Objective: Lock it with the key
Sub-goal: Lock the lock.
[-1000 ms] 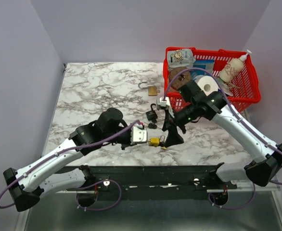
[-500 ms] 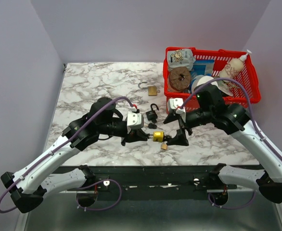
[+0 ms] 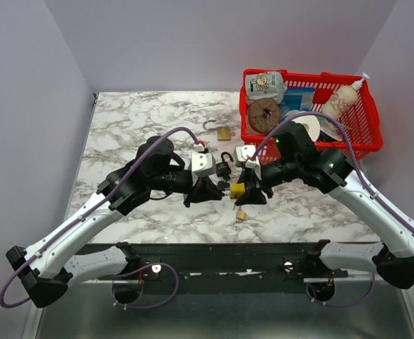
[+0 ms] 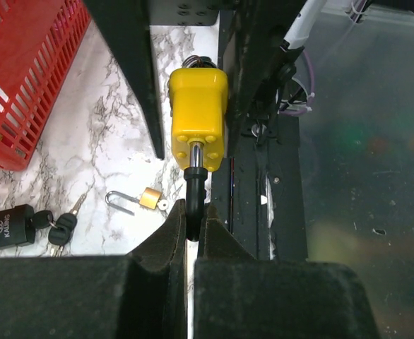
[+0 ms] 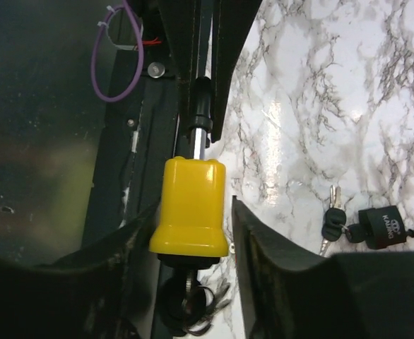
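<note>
**Q:** Where was the yellow padlock (image 3: 237,190)?

**A:** Raised above the desk (image 3: 136,120), between both arms. The left jaws were clenched on its shackle (image 4: 195,201). The right jaws flanked its body; whether they gripped it could not be determined.

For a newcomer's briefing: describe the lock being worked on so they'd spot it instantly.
Above the marble table, look near the red basket. Between the left hand and the right hand is the yellow padlock, its shackle pinched by the left. It alone is yellow and off the table; the black padlock lies on the marble.
</note>
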